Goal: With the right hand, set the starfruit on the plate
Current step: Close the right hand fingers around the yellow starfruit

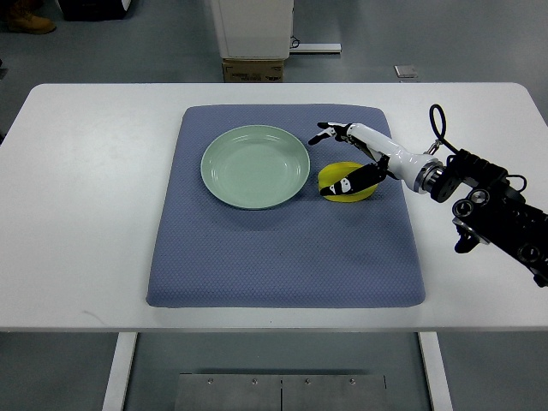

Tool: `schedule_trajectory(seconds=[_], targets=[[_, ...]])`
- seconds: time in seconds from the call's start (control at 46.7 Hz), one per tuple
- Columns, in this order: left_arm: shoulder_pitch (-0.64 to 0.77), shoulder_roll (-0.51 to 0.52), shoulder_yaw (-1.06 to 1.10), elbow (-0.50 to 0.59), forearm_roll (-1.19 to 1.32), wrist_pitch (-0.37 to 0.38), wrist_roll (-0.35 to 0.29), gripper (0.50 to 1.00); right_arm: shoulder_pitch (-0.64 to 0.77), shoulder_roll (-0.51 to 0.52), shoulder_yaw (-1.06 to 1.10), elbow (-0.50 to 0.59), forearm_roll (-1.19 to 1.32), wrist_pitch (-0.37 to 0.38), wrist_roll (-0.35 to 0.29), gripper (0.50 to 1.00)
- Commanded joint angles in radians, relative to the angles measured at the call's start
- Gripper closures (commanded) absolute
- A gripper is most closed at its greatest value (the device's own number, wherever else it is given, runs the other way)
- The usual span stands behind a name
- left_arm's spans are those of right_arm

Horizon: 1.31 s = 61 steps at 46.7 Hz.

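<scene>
One yellow, waxy starfruit (pixel 345 181) is lying on the blue-grey quilted mat (pixel 282 248) just to the right of the pale green round ceramic plate (pixel 255 166), not yet on it. The right robot hand (pixel 353 163), white with black fingers, is reaching in over the fruit: some fingers are curling down against its top, while others are stretching out towards the plate, so whether the grip is actually clamped is hard to tell. The plate is sitting bare. Judging from this, grasping is only beginning; lifting, carrying leftwards over the plate's rim and releasing are all remaining. The white worktop (pixel 86 214) is carrying everything.
</scene>
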Motion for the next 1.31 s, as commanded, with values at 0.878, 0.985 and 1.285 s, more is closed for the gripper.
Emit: schedule_trajectory(seconds=[0.878, 0.985, 1.285], targets=[[0.0, 0.0, 0.0, 0.0, 0.0, 0.0, 0.0, 0.5, -0.001, 0.01, -0.084, -0.11, -0.05, -0.089, 0.008, 0.546], [0.0, 0.0, 0.0, 0.0, 0.0, 0.0, 0.0, 0.5, -0.001, 0.012, -0.084, -0.11, -0.05, -0.089, 0.01, 0.565], [0.0, 0.0, 0.0, 0.0, 0.0, 0.0, 0.0, 0.5, -0.001, 0.013, -0.082, -0.114, -0.05, -0.089, 0.01, 0.778]])
